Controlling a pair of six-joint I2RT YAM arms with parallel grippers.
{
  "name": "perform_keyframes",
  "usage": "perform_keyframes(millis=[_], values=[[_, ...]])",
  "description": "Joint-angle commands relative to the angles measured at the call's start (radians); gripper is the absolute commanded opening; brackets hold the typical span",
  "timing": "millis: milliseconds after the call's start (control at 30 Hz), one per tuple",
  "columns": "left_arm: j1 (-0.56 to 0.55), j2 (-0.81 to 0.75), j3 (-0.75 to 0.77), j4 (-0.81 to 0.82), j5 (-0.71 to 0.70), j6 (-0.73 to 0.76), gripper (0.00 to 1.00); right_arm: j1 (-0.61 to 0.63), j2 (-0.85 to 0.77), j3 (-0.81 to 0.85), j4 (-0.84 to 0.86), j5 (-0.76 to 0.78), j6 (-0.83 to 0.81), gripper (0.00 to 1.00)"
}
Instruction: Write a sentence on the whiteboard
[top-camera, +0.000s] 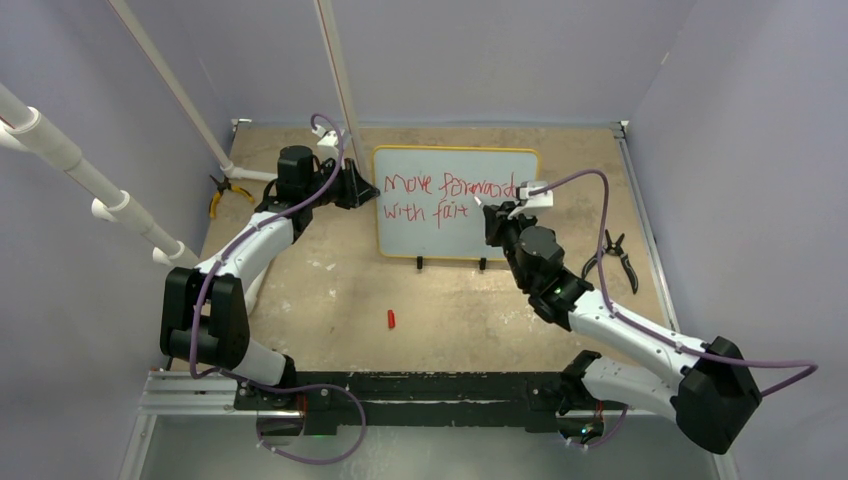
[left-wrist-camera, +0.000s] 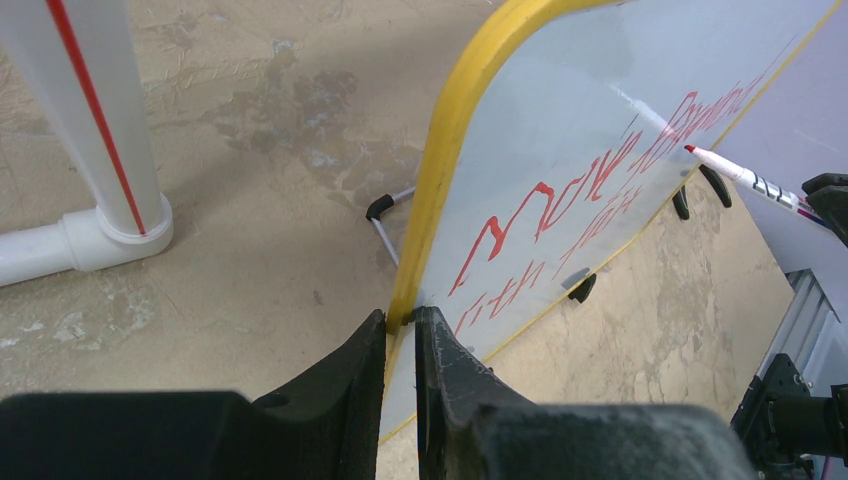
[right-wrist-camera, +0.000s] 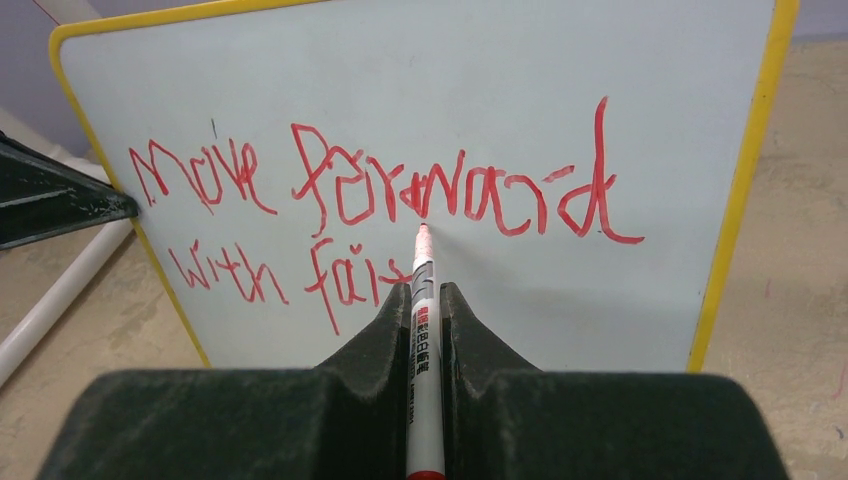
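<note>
The whiteboard (top-camera: 455, 203) stands upright on two black feet at the back middle of the table. Its yellow-framed left edge (left-wrist-camera: 430, 215) is pinched between the jaws of my left gripper (left-wrist-camera: 400, 318), which is shut on it. The sentence (right-wrist-camera: 370, 190) in red reads "Move forward" with "with fait" below it. My right gripper (right-wrist-camera: 425, 295) is shut on a white marker (right-wrist-camera: 424, 330) with a red tip. The tip (right-wrist-camera: 422, 232) is close to the board, just right of the last red stroke; contact cannot be told. In the left wrist view the marker (left-wrist-camera: 745, 177) points at the board from the right.
A red marker cap (top-camera: 391, 319) lies on the table in front of the board. Black pliers (top-camera: 622, 257) lie at the right, yellow-handled pliers (top-camera: 218, 195) at the left. White pipes (top-camera: 185, 105) stand at the left and behind the board.
</note>
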Motion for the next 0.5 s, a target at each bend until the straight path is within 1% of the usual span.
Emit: perform_keyframes(millis=[0, 467], values=[[-0.017, -0.024, 0.001, 0.003, 0.017, 0.003, 0.14, -0.005, 0.012, 0.037, 0.024, 0.028, -0.014, 0.00], [-0.017, -0.028, 0.001, 0.004, 0.022, 0.001, 0.14, -0.005, -0.009, -0.017, -0.082, 0.006, 0.107, 0.00]])
